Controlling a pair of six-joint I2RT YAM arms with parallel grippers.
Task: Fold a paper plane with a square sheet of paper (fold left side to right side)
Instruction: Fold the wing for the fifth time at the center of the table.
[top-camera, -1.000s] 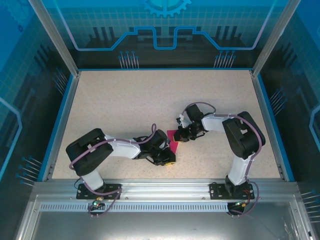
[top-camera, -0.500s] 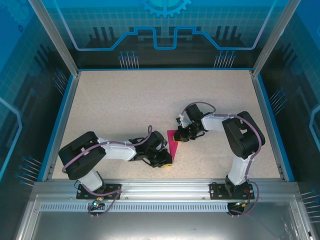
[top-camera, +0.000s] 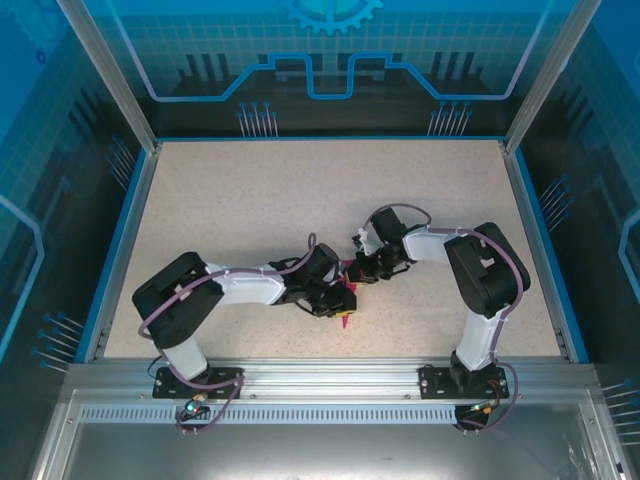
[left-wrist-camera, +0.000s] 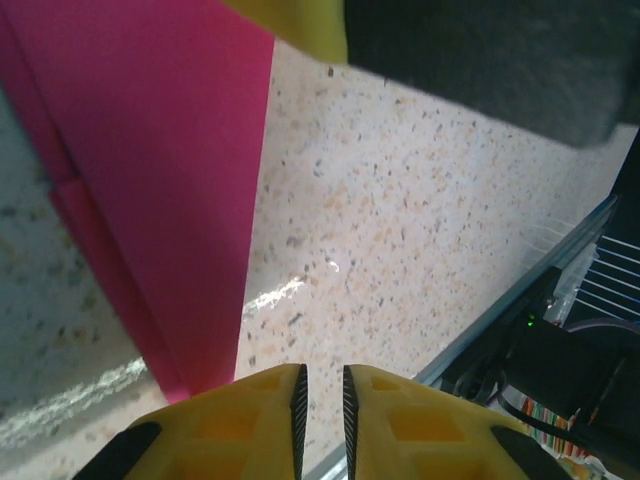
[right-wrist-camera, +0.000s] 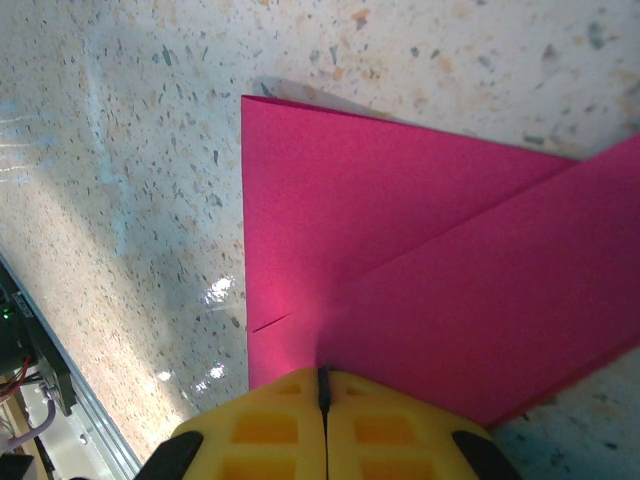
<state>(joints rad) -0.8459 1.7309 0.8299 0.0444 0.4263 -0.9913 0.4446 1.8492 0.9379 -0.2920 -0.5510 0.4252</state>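
Since half a second ago the left gripper (left-wrist-camera: 321, 372) has moved from the near-left of the paper (right-wrist-camera: 400, 250) up and to the right, and in the top view it now covers most of the sheet, leaving slivers of pink at its far side and near tip. The left elbow has swung in toward the centre. The right arm and the paper have not shifted. The left jaws stand a narrow slit apart with bare table (top-camera: 250, 200) showing through and nothing between them. The paper's long straight edge runs just beside the left finger. The right gripper (right-wrist-camera: 322, 378) is closed tight, finger against finger, with its tips set down on the top layer of the paper, beside where a diagonal fold edge starts. I cannot tell whether it pinches any of that layer. The paper lies flat on the table at centre, toward the near side, with one square corner and a straight side edge exposed beyond the right tips. The two grippers sit just beside each other over the sheet, with little room between them. The near rail (top-camera: 320, 375) is close behind the left gripper. The table is bare to the far blue rim (top-camera: 320, 138) and to both sides.
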